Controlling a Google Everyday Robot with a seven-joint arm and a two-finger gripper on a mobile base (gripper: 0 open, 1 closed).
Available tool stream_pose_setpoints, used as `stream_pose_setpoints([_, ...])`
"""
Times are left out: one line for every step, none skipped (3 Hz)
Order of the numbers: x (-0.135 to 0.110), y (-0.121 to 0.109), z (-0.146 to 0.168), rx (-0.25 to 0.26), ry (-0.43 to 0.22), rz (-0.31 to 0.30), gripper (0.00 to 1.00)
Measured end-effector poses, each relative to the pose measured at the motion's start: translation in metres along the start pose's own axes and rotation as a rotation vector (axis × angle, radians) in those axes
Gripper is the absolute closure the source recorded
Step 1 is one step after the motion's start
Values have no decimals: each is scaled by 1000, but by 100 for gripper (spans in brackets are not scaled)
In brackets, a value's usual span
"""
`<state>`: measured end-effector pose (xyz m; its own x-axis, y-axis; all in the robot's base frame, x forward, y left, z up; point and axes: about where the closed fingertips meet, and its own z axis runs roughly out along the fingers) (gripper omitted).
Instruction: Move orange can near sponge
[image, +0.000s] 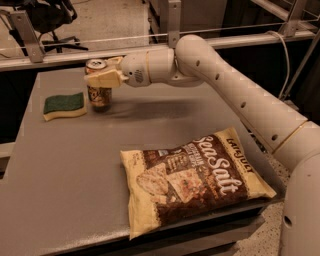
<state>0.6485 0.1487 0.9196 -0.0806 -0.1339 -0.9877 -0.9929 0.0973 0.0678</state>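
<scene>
The orange can stands upright at the far left of the grey table, its base at or just above the tabletop. My gripper is opening around the can's upper part, reaching in from the right. The sponge, dark green over a pale yellow base, lies flat just left of the can, a small gap apart.
A large brown-and-cream Sea Salt chip bag lies flat at the near right of the table. My white arm spans the table's right side. A metal rail runs behind the far edge. An office chair stands beyond it.
</scene>
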Motion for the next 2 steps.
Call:
stream_pose_setpoints([3,7,14,-28,4,1,62])
stream_pose_setpoints([6,12,25,-49,9,2,39])
